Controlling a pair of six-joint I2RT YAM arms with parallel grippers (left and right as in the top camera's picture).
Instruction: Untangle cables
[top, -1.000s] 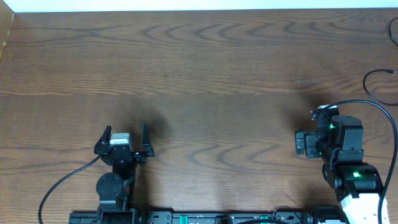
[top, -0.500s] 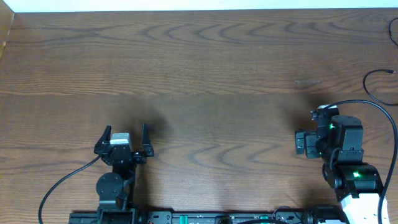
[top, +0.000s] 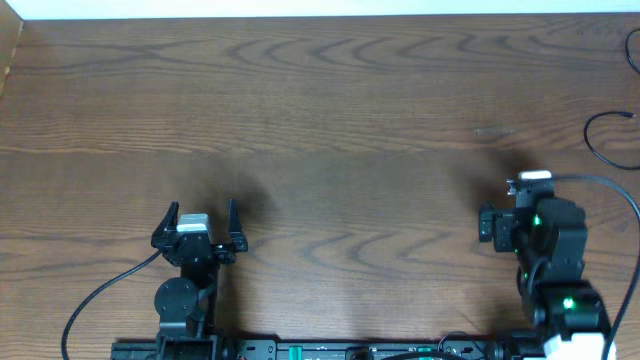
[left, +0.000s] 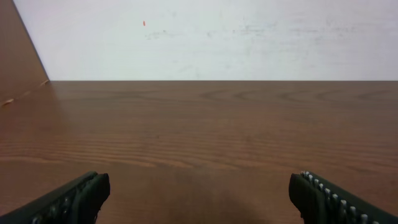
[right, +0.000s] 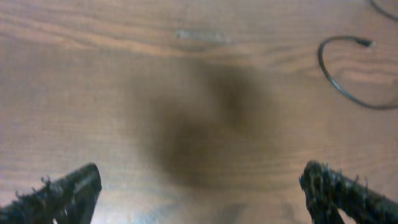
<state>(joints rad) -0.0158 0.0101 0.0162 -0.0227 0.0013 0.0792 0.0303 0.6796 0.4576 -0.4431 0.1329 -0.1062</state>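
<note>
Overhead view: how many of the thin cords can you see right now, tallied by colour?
Black cord: 1, by the frame's right edge
White/grey cord: 0 in view
Total: 1
A dark sliver at the upper right edge is too cut off to count.

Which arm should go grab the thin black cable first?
The right one. The black cable lies by the right edge of the table, close beyond the open right tool and in its wrist view. The left tool, open too, sits far across.

Thin black cable (right: 320, 61): loose open curve, lying flat, far right.
</note>
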